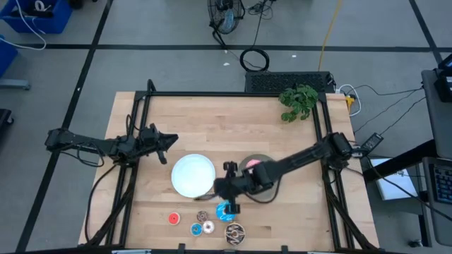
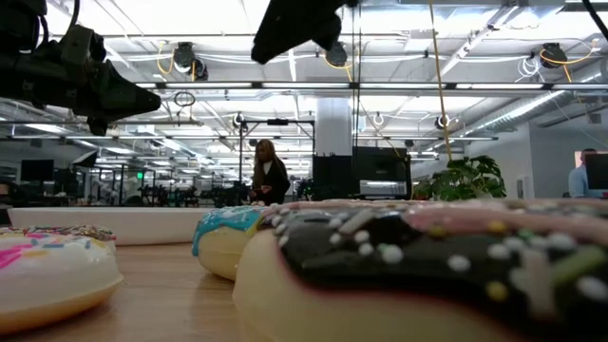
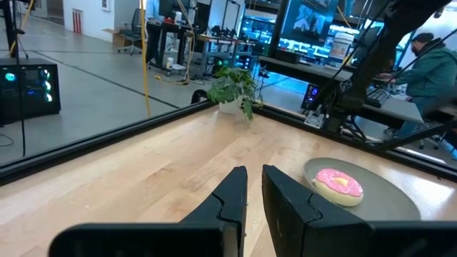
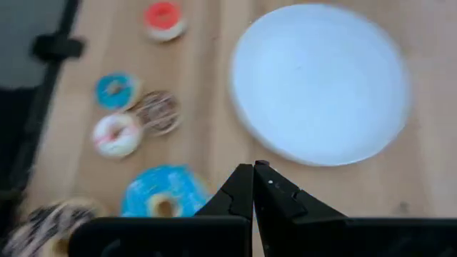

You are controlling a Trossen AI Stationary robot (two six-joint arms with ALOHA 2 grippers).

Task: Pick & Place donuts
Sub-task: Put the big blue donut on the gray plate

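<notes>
hovering with fingers pressed together and empty, the right gripper (image 1: 227,189) sits just above the large blue donut (image 1: 226,209), far nearer than the left gripper (image 1: 167,140), slightly open and empty.

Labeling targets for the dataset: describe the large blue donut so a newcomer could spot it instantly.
Start at the white plate in the middle of the table. Just toward the table's front edge from it, right by the right gripper, lies the large blue donut. It is bigger than the tiny blue donut nearby, and blue-iced, unlike the brown sprinkled donut beside it.
</notes>
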